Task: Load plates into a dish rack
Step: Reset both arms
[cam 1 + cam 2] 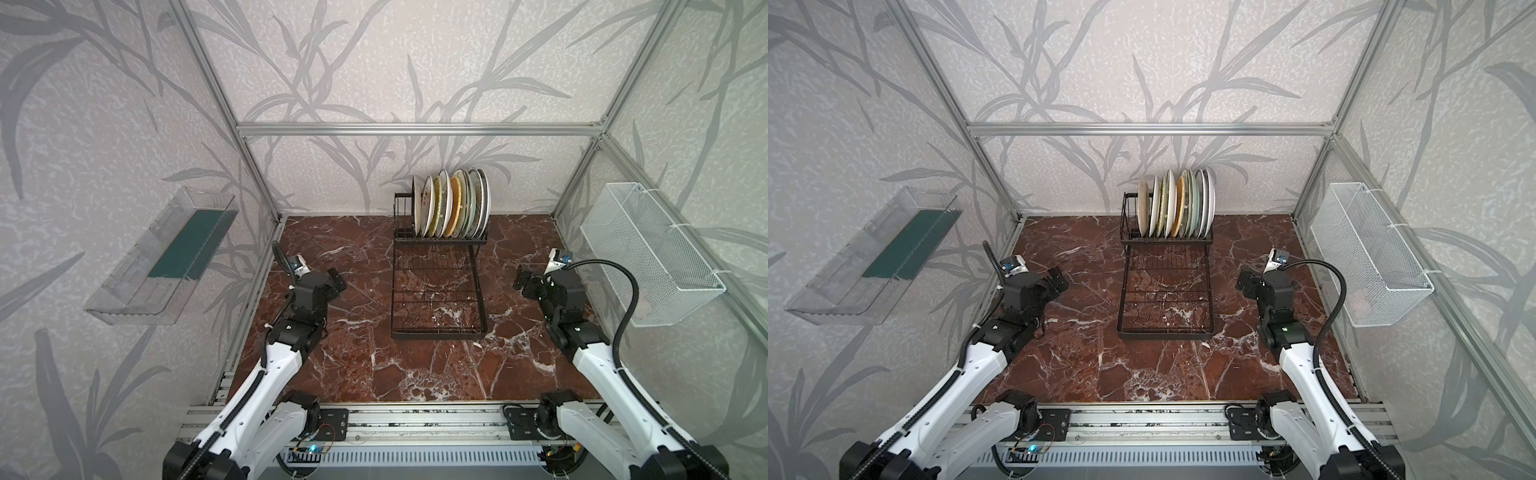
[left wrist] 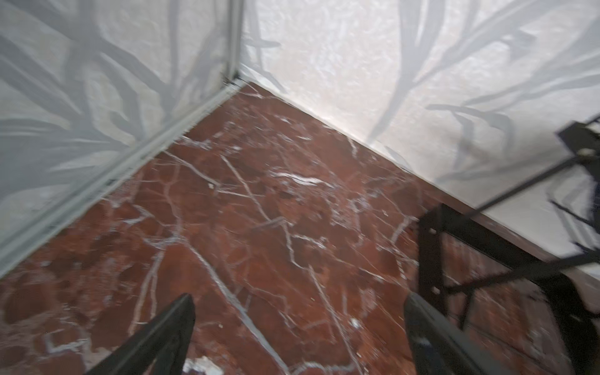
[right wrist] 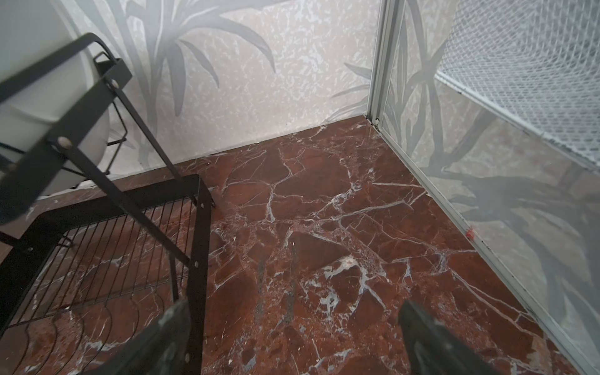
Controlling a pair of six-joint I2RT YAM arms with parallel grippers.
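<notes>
Booth walled in pale leaf-print wallpaper (image 1: 374, 62) on an aluminium frame; floor of it is a table (image 1: 374, 365) of red marble veined white.

Dish rack (image 1: 436, 333), black wire, sits at 12 o'clock on the table, its raised slotted section toward the back wall, its flat grid tray running toward 6 o'clock; marble shows through the grid.

Plates (image 1: 451, 203) stand on edge in the raised section, packed side by side in one row, rims touching or nearly so; white, cream, yellow-orange and pale teal rims can be made out; patterns too small to read.

Left fingers (image 1: 337, 282) hover above the table at 9 o'clock from the rack, well apart from it; spread wide, nothing between them but marble in the left wrist view, which is blurred.

Right fingers (image 1: 523, 282) hover at 3 o'clock from the rack, near its side; also spread wide and holding nothing; right wrist view shows the rack's corner beside one finger and a white plate's underside in the raised section.

Clear plastic bin (image 1: 166, 257) hangs on the wall at 9 o'clock; white mesh basket (image 1: 652, 253) on the wall at 3 o'clock.
</notes>
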